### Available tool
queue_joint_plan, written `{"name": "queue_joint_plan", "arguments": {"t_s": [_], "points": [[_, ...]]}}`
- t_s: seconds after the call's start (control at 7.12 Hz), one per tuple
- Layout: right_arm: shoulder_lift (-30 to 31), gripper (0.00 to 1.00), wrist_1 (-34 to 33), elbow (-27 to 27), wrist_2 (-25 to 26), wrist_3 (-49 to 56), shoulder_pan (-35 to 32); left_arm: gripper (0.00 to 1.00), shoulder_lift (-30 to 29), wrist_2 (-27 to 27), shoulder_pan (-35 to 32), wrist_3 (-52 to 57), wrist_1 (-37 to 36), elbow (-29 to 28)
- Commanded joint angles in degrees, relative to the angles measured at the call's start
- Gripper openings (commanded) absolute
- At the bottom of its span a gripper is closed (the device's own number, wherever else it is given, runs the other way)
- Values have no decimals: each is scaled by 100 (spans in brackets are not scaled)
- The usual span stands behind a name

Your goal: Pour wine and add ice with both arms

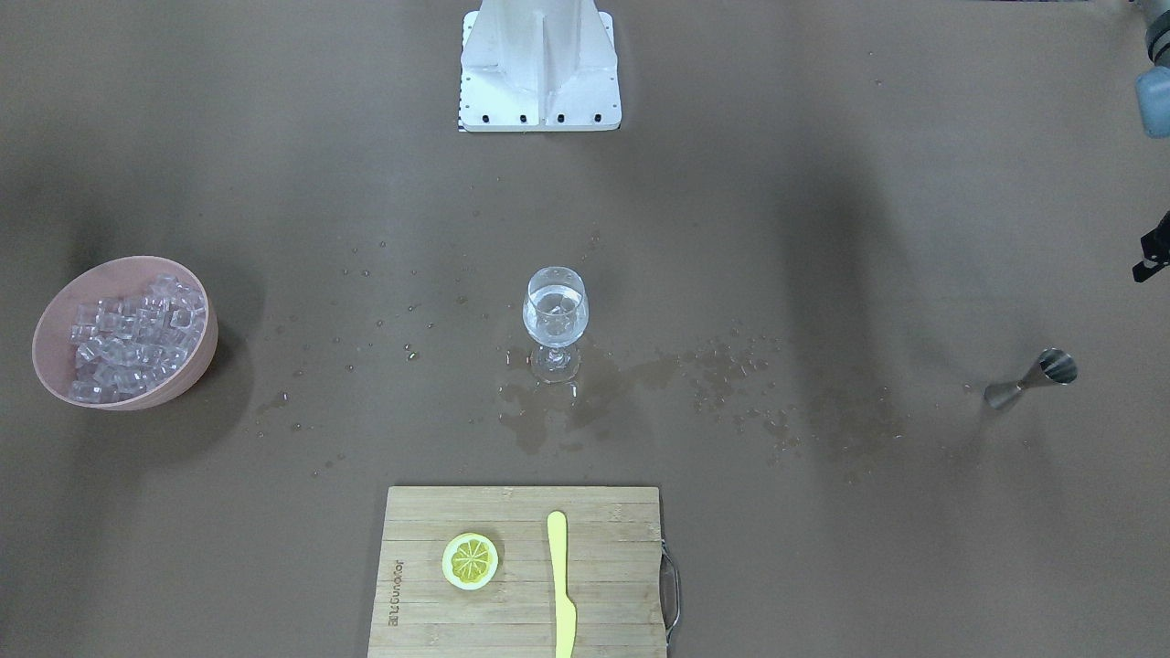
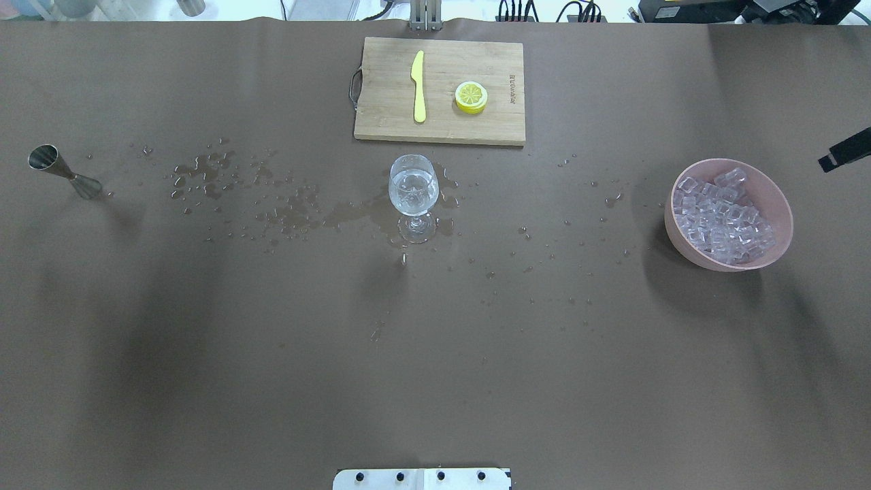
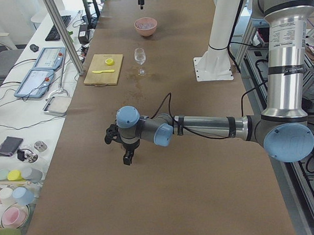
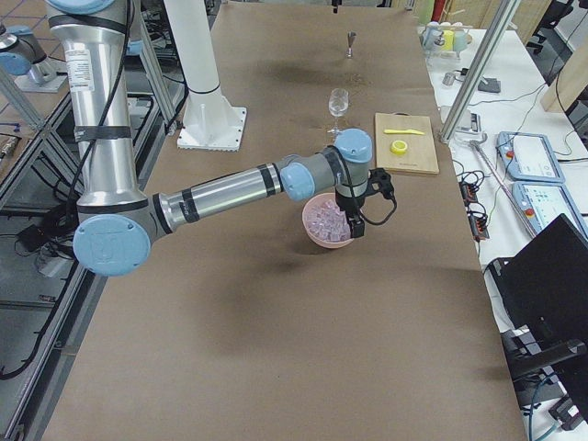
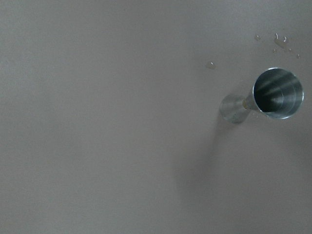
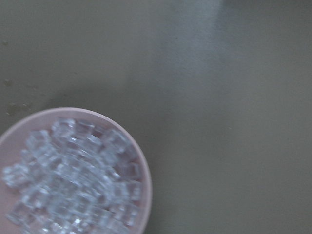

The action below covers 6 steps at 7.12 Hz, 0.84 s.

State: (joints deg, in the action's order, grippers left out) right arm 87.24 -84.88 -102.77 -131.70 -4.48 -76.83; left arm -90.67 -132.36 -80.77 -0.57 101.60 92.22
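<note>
A stemmed glass [image 1: 555,320] [image 2: 413,194] stands upright mid-table with clear wine [image 1: 555,307] in its bowl. The ice [image 1: 137,338] [image 6: 73,185] is piled in a pink bowl [image 2: 680,238]. A steel jigger [image 2: 64,171] [image 5: 265,97] stands at the other end and looks empty from above. My left gripper [image 3: 125,153] hovers beyond the jigger, and only a black fragment [image 1: 1154,254] of it shows in the front view. My right gripper [image 4: 354,220] hangs over the bowl's outer edge, a black tip [image 2: 844,150] showing overhead. I cannot tell whether either is open or shut.
A wooden cutting board [image 1: 612,585] at the operators' edge carries a lemon slice [image 1: 470,560] and a yellow knife [image 1: 561,585]. Puddles and drops [image 1: 594,384] spread around the glass toward the jigger. The white pedestal [image 1: 539,64] stands at the robot's side.
</note>
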Motion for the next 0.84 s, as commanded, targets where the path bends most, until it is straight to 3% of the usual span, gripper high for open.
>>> {"name": "queue_joint_plan", "arguments": {"t_s": [0.0, 0.42, 0.7], "points": [[13, 100, -350, 790, -23, 1584, -717, 98, 223, 35, -44, 93, -115, -203], [-199, 100, -687, 978, -84, 1951, -754, 98, 225, 8, -44, 118, 17, -397], [-59, 100, -670, 943, -391, 1845, -763, 98, 129, 8, -27, 92, 210, -363]]}}
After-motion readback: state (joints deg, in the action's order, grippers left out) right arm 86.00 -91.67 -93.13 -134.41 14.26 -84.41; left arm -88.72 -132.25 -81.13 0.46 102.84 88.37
